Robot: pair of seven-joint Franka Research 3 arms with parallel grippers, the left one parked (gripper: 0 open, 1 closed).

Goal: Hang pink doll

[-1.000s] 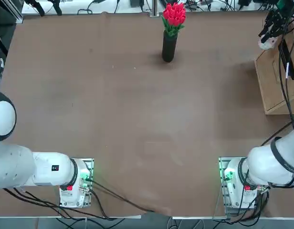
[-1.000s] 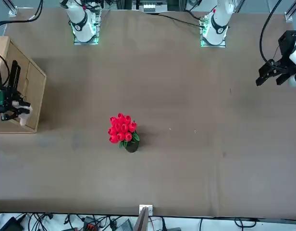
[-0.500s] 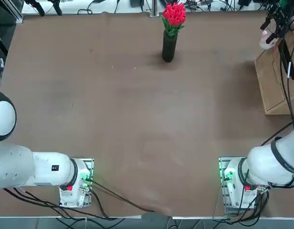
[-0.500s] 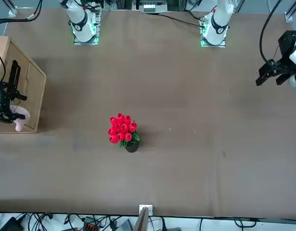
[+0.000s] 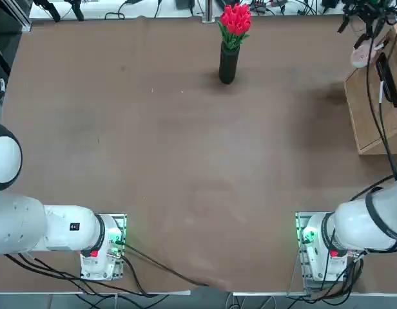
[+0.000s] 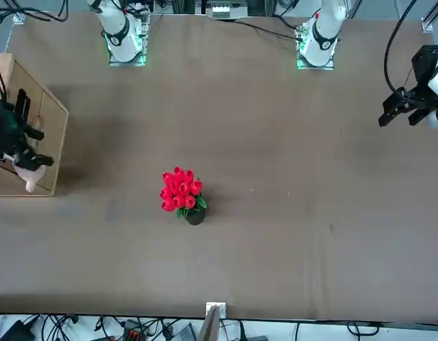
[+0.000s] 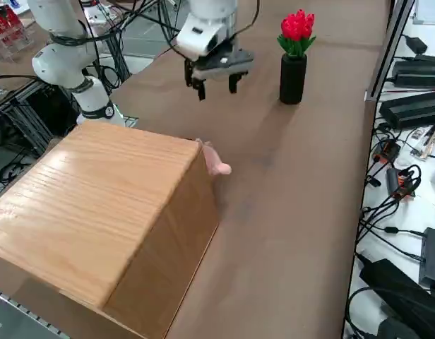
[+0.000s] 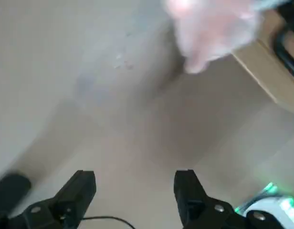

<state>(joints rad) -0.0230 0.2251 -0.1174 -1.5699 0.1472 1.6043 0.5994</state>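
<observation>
Over the table [image 5: 205,148], we see our right pincer [image 8: 135,183] spread wide with nothing between its fingers, while the pink doll [image 8: 214,36] hangs at the wooden box [image 7: 126,205], near the pincer yet apart from it, and the tulip vase [image 7: 293,79] stands farther off.
</observation>
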